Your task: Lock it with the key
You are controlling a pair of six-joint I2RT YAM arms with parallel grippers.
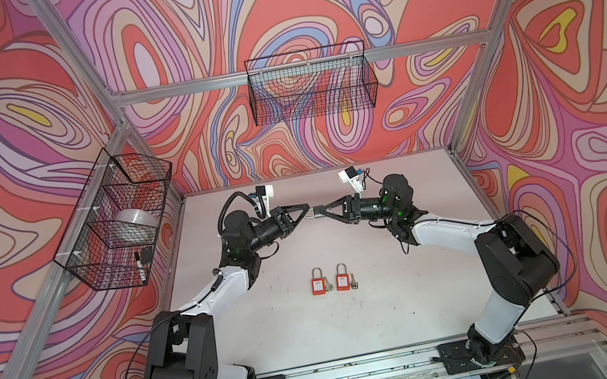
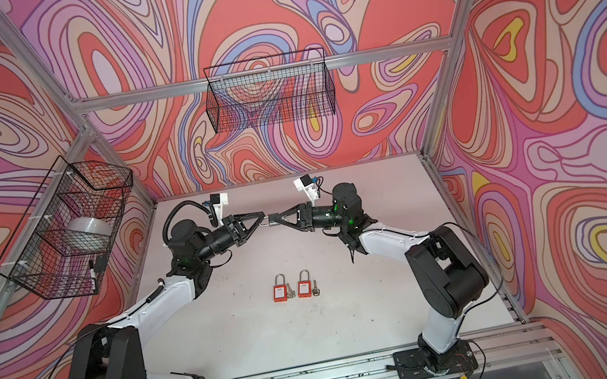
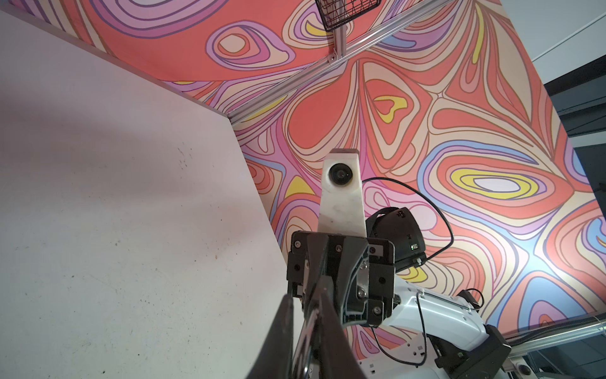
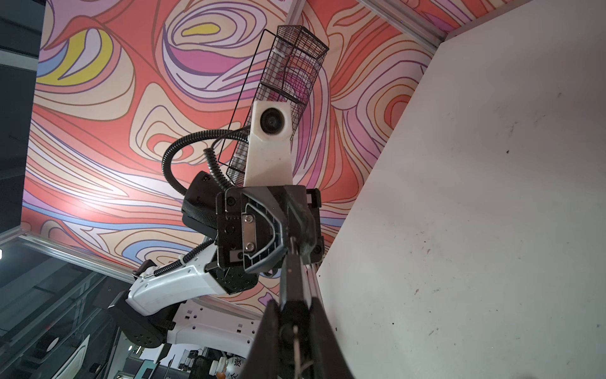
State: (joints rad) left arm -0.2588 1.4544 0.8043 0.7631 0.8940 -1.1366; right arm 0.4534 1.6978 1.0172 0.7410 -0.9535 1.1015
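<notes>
Both arms meet in mid-air over the back of the white table (image 1: 438, 293). Between their tips hangs a small dark-and-silver item (image 1: 314, 212) (image 2: 268, 220), too small to tell whether it is a key or a lock. My right gripper (image 1: 320, 210) (image 4: 294, 303) is shut on its dark part (image 4: 295, 316). My left gripper (image 1: 307, 211) (image 3: 305, 292) is closing on its silver metal part (image 3: 306, 331). Two orange padlocks (image 1: 316, 284) (image 1: 342, 280) lie near the table's middle, shackles pointing back. A silver key (image 1: 329, 287) (image 1: 355, 283) lies beside each.
A black wire basket (image 1: 310, 84) hangs on the back wall. Another wire basket (image 1: 117, 219) on the left wall holds a white bowl and a marker. Aluminium frame posts stand at the table's corners.
</notes>
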